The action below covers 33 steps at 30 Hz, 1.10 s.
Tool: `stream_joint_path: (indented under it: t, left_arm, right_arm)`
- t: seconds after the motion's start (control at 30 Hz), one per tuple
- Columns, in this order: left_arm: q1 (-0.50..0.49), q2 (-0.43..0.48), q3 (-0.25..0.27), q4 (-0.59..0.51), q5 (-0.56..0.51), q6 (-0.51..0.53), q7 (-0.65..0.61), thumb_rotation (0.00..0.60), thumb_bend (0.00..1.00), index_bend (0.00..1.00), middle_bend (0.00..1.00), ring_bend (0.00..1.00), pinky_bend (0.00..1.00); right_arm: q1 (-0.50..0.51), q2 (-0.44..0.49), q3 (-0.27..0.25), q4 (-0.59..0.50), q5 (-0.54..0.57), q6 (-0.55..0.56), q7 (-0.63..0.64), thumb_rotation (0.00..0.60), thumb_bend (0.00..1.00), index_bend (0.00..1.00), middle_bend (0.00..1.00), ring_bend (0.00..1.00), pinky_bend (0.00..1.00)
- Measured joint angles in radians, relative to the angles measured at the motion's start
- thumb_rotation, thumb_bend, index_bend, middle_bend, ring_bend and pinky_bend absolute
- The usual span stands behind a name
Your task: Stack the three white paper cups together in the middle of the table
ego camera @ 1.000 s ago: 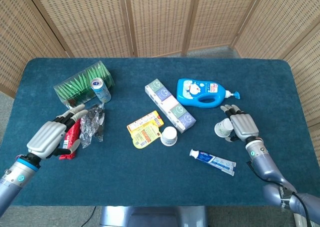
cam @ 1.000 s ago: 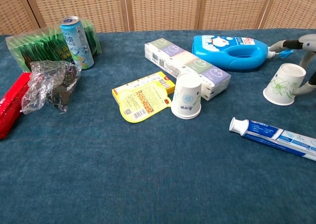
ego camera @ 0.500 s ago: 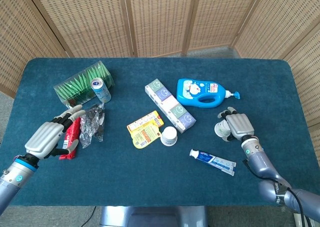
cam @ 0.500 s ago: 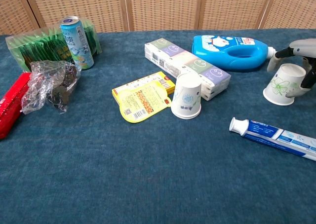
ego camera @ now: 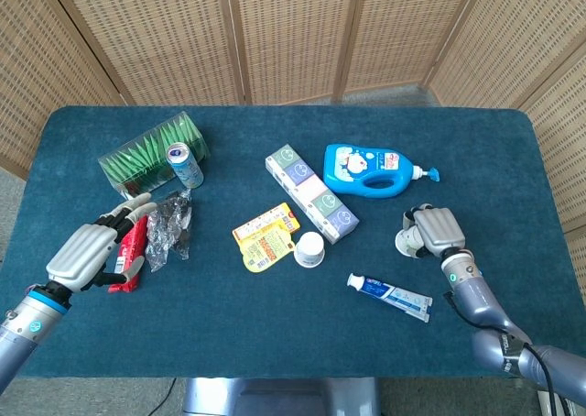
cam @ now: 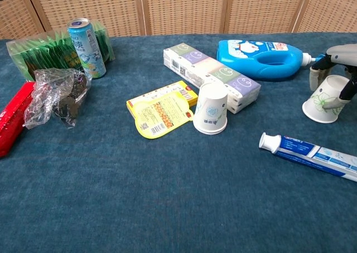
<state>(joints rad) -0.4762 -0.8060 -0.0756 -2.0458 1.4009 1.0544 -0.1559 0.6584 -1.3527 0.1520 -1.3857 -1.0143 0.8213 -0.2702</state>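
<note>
Cup point(cam: 326, 101) at right side of counter point(cam: 167, 197) is now tilted and shifted a bit vs. 1 s ago, right hand point(ego camera: 430, 230) has clenched around it, so grasp looks done; left hand point(ego camera: 90, 251) idle, holding nothing.

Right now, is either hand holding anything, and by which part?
The right hand grips a white paper cup around its side wall, fingers curled over it. The left hand holds nothing.
</note>
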Motion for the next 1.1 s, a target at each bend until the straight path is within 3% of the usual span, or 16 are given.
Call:
stream_joint_path:
  t: [0.67,1.1]
  left_arm:
    - [-0.002,-0.015,-0.012,0.006,0.009,-0.007,0.000,0.600,0.50,0.00,0.00,0.00,0.19]
    - [-0.006,-0.019,-0.020,-0.001,0.015,-0.006,0.015,0.600,0.50,0.00,0.00,0.00,0.19]
  right_arm:
    - [0.025,0.062,-0.003,-0.145,0.062,0.044,-0.110,0.600,0.26,0.48,0.44,0.32,0.70]
    - [0.097,0.170,0.016,-0.389,0.188,0.049,-0.217,0.600,0.26,0.47,0.43,0.32,0.70]
